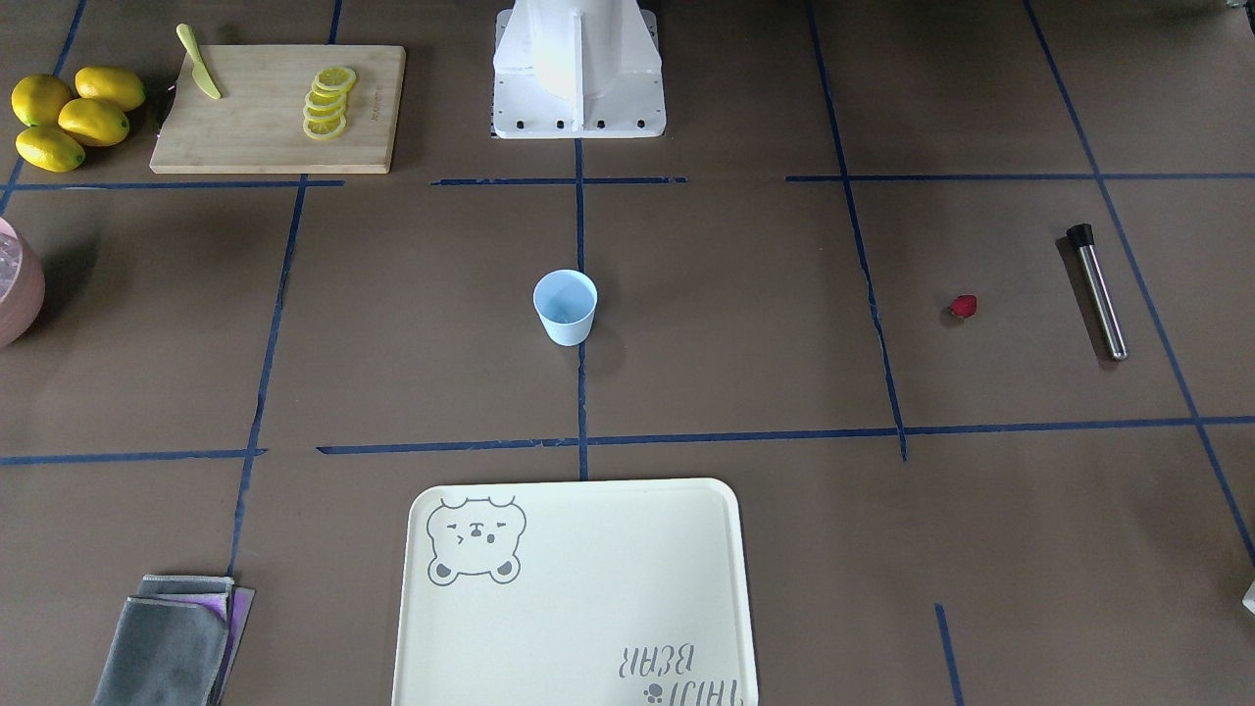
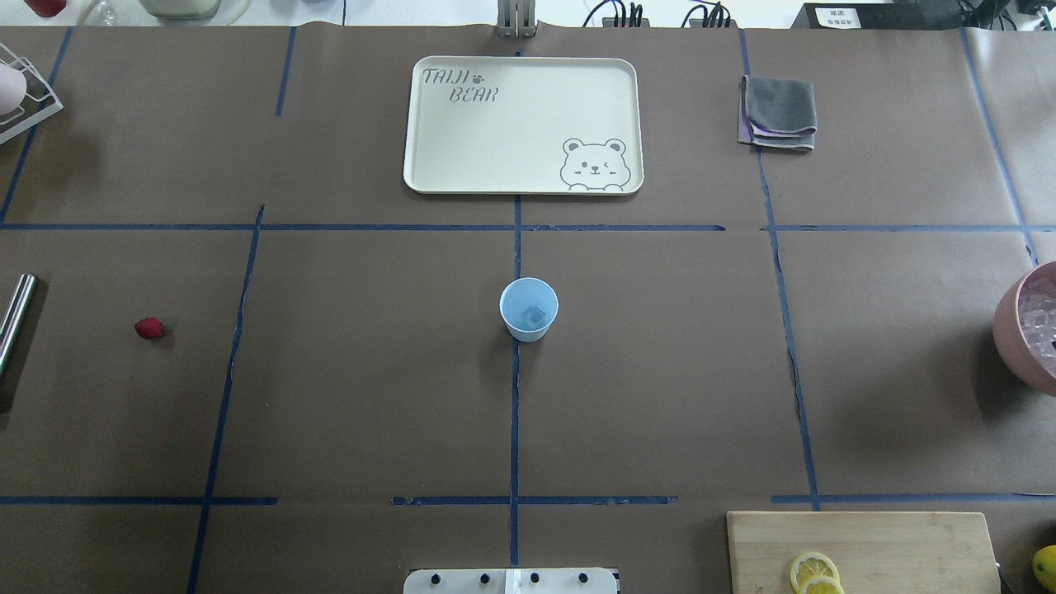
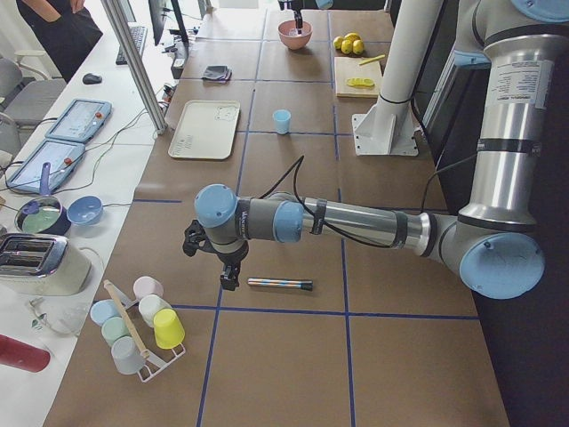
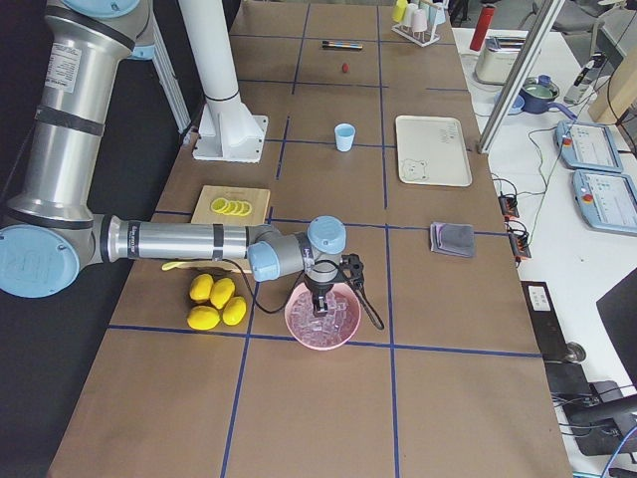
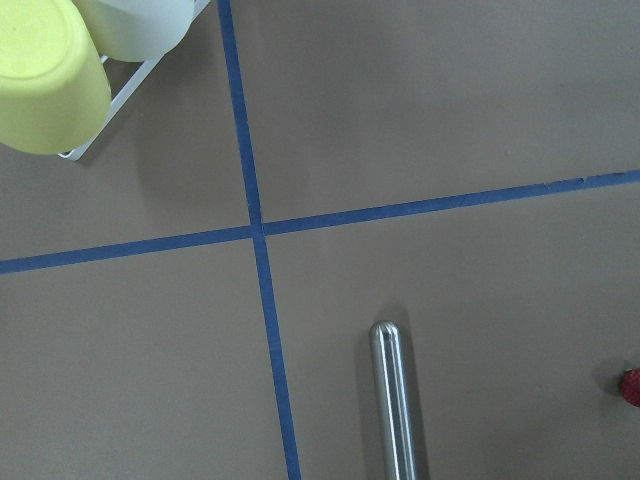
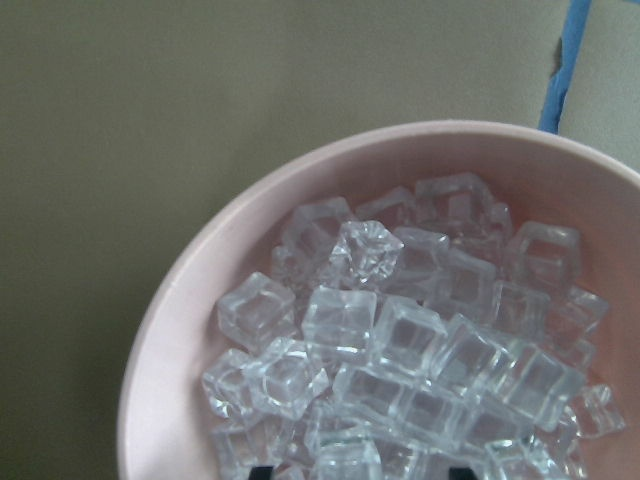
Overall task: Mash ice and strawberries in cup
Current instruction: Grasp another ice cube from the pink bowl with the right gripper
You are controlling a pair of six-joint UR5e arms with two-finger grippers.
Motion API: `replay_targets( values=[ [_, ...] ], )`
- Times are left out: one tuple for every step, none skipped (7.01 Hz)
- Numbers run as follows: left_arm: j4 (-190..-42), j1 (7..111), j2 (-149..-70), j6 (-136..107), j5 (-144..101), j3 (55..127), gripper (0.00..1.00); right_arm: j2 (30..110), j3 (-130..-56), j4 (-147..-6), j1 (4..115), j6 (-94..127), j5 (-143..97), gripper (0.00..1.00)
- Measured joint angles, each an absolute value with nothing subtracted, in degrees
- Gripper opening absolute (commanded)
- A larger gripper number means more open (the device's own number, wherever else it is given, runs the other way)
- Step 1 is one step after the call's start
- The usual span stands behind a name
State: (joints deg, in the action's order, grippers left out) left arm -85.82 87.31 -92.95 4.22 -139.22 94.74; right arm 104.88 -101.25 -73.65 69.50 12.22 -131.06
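The light-blue cup [image 2: 528, 309] stands upright at the table's centre with one ice cube [image 2: 535, 315] in it. The strawberry [image 2: 148, 328] lies alone on the paper far to the robot's left, next to a steel muddler [image 1: 1098, 291]. My left gripper [image 3: 229, 277] hangs high above the table near the muddler [image 3: 280, 285]; I cannot tell whether it is open or shut. My right gripper [image 4: 320, 302] hovers over the pink bowl [image 4: 299, 331] of ice cubes [image 6: 400, 340]. Its fingertips [image 6: 262, 471] show at the wrist view's bottom edge, far apart and open.
A cream bear tray [image 2: 429, 165] lies beyond the cup. A cutting board [image 1: 265, 147] with lemon slices [image 1: 326, 101] and a yellow knife [image 1: 199, 64] lies near the robot's right, beside whole lemons [image 1: 74, 118]. There is a folded grey cloth [image 2: 780, 111] and a rack of cups [image 3: 142, 325].
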Motion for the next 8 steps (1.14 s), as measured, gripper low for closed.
replay_targets(
  values=[
    [-85.8,87.3,-93.0,4.2,-139.2,94.7,1.0,104.9,-101.1,-73.7,69.3,12.2,-131.0,0.61],
    [-85.8,87.3,-93.0,4.2,-139.2,94.7,1.0,104.9,-101.0,-73.7,69.1,12.3,-131.0,0.6],
    [-85.8,87.3,-93.0,4.2,-139.2,94.8,1.0,104.8,-100.8,-73.7,68.9,12.3,-131.0,0.58],
    [-85.9,87.3,-93.0,4.2,-139.2,94.8,1.0,104.7,-100.7,-73.7,68.7,12.3,-131.0,0.55],
    [-85.9,87.3,-93.0,4.2,-139.2,94.8,1.0,104.6,-100.6,-73.6,68.7,12.3,-131.0,0.53],
    [-85.9,87.3,-93.0,4.2,-139.2,94.8,1.0,104.5,-100.6,-73.6,68.7,12.3,-131.0,0.51],
    [-85.9,87.3,-93.0,4.2,-139.2,94.8,1.0,104.5,-100.6,-73.5,68.6,12.3,-131.0,0.51],
    [-85.9,87.3,-93.0,4.2,-139.2,94.8,1.0,104.5,-100.6,-73.4,68.5,12.2,-131.0,0.51]
  ],
)
